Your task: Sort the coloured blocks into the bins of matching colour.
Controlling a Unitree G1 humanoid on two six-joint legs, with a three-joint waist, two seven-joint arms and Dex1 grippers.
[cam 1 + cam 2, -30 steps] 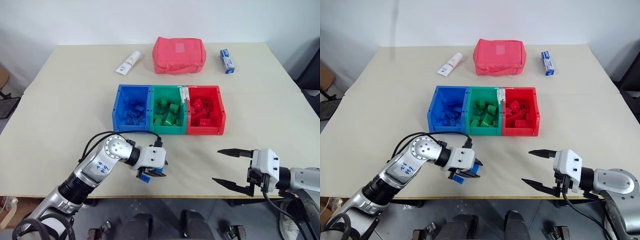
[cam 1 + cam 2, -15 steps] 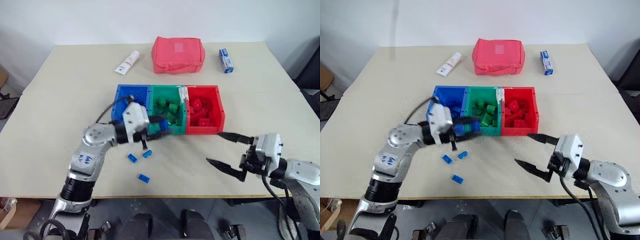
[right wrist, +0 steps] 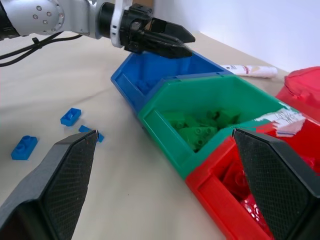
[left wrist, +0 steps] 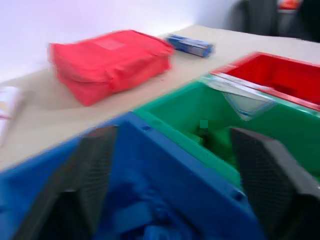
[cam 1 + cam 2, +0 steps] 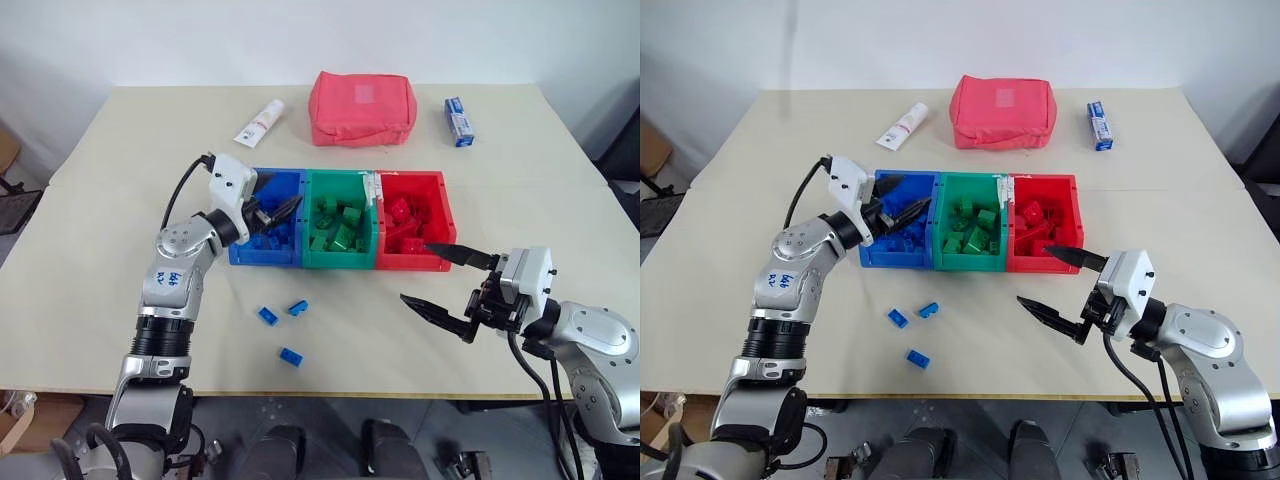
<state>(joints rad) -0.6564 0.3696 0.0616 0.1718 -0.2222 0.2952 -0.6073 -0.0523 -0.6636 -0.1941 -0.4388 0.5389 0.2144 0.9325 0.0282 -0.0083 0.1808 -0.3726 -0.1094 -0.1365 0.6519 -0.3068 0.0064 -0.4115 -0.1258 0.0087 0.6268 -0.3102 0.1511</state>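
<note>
Three joined bins stand mid-table: blue bin (image 5: 262, 252), green bin (image 5: 339, 262) and red bin (image 5: 410, 263), each with bricks of its own colour inside. My left gripper (image 5: 283, 209) hovers level over the blue bin, open, with nothing between its fingers (image 4: 87, 180). Three blue blocks lie on the table in front of the bins: one block (image 5: 267, 315), a second (image 5: 298, 307) and a third (image 5: 290, 355). My right gripper (image 5: 438, 283) hangs open and empty just in front of the red bin, to the right of the loose blocks.
At the back of the table lie a red fabric pouch (image 5: 362, 107), a white tube (image 5: 258, 123) and a small blue box (image 5: 457, 121). The table's front edge (image 5: 330, 392) runs just in front of the loose blocks.
My left gripper rose from near the front edge to over the blue bin and opened; the blue brick it held is no longer in its fingers. My right gripper lifted slightly.
</note>
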